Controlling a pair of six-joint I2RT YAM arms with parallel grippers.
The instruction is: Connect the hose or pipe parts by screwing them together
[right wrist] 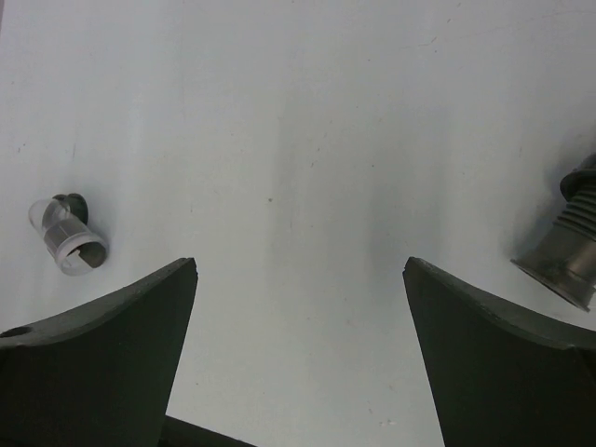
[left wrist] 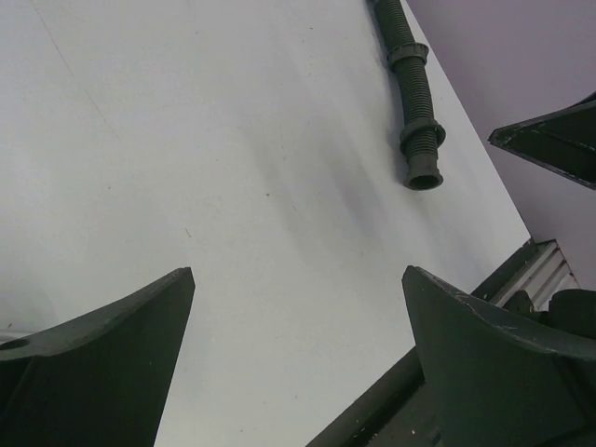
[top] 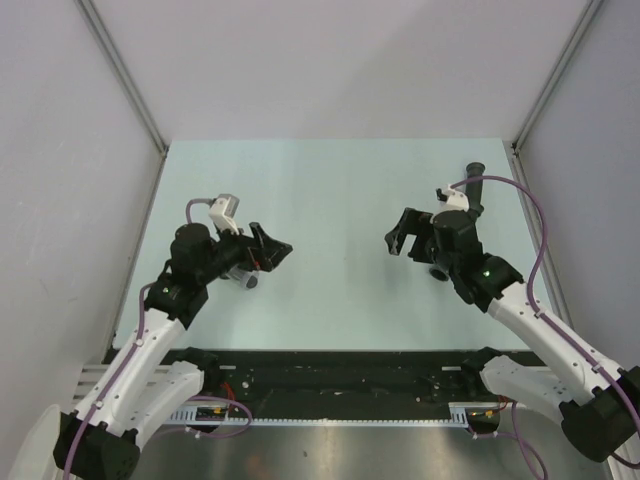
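**A:** Start at the near edge of the table (top: 330, 190). Where are the arms?

**B:** Both are bolted there and reach inward. The left gripper (top: 277, 250) hangs over the left half and the right gripper (top: 398, 236) over the right half. They face each other, well apart.

**A:** Is either one holding anything?

**B:** No. Both have their jaws spread wide and released. Each wrist view shows only bare surface between the dark fingers (left wrist: 112, 363).

**A:** And the grey fitting (top: 248, 281)?

**B:** It lies on its side toward the near-left of the surface, just beside the left arm's wrist. Nothing touches it. From the right wrist it looks like a short stub with a round open mouth.

**A:** Where is the black ribbed hose (top: 476, 186)?

**B:** Farther back, along the right edge. One open end points toward the far-right corner. The middle runs under the right arm and is hidden there. A flared collar (right wrist: 563, 261) shows at the edge of the right wrist view, near that gripper's finger.

**A:** Are the parts joined?

**B:** No. The hose and the fitting lie well apart, on opposite halves of the surface.
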